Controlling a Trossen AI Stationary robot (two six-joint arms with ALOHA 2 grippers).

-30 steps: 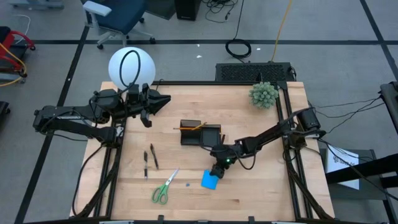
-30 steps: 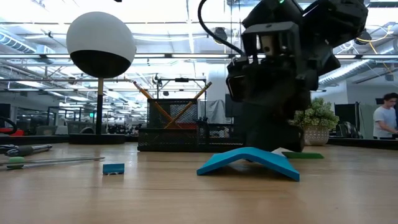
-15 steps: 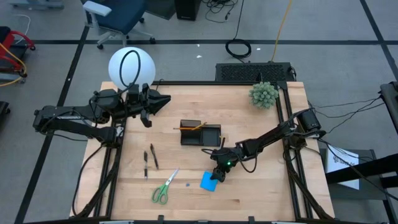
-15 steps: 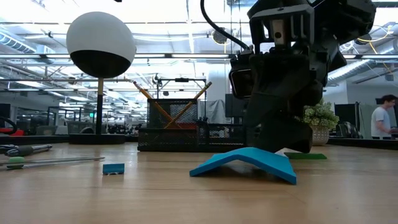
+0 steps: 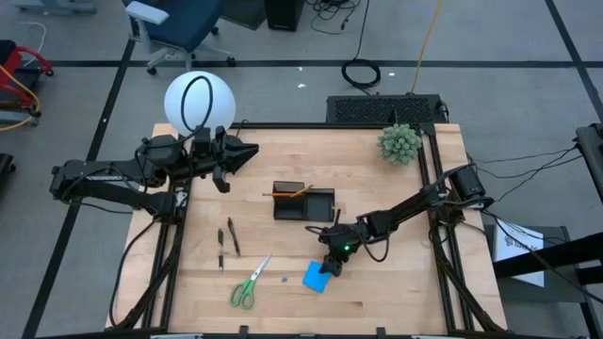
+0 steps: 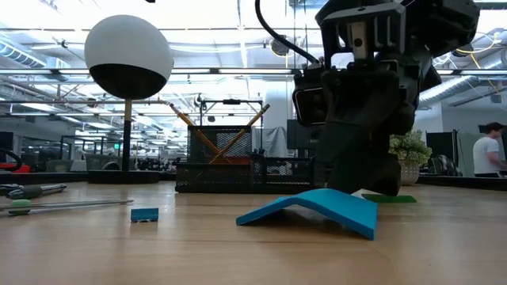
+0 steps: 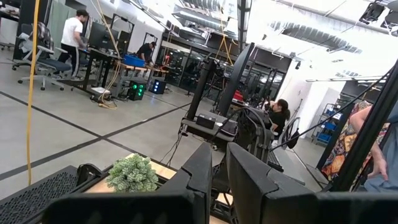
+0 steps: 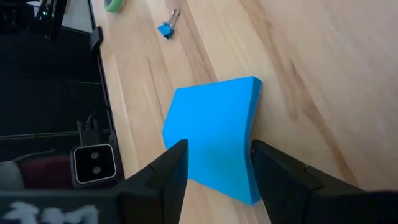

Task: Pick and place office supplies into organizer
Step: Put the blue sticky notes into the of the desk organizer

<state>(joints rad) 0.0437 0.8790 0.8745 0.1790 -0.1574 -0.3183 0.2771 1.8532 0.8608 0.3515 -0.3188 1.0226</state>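
Right now your right gripper (image 5: 327, 266) is down on the blue pad (image 5: 317, 275), which lies in front of the organizer (image 5: 303, 203), toward the table's near edge. Its two fingers (image 8: 169, 169) straddle one edge of the pad, pressing on either side, and the pad is bowed up into an arch (image 6: 309, 210) with its ends resting on the table (image 5: 396, 282). The fingers stand fairly wide, with the pad between them; you cannot tell whether the pad is firmly gripped

Your left gripper (image 5: 243, 152) waits up in the air, well behind and to the left of the organizer, beside the white globe lamp (image 5: 198, 101). Its fingers (image 7: 202, 177) are nearly together, holding nothing

Two orange pencils (image 6: 194, 127) stand crossed in the organizer's taller section. The green-handled scissors (image 5: 250, 282) lie in front of the organizer and to its left, and two dark pens (image 5: 227, 241) lie farther left again. A small blue clip (image 5: 284, 279) sits between the scissors and the pad. The green spiky plant ball (image 5: 399, 143) is behind the organizer, to its right
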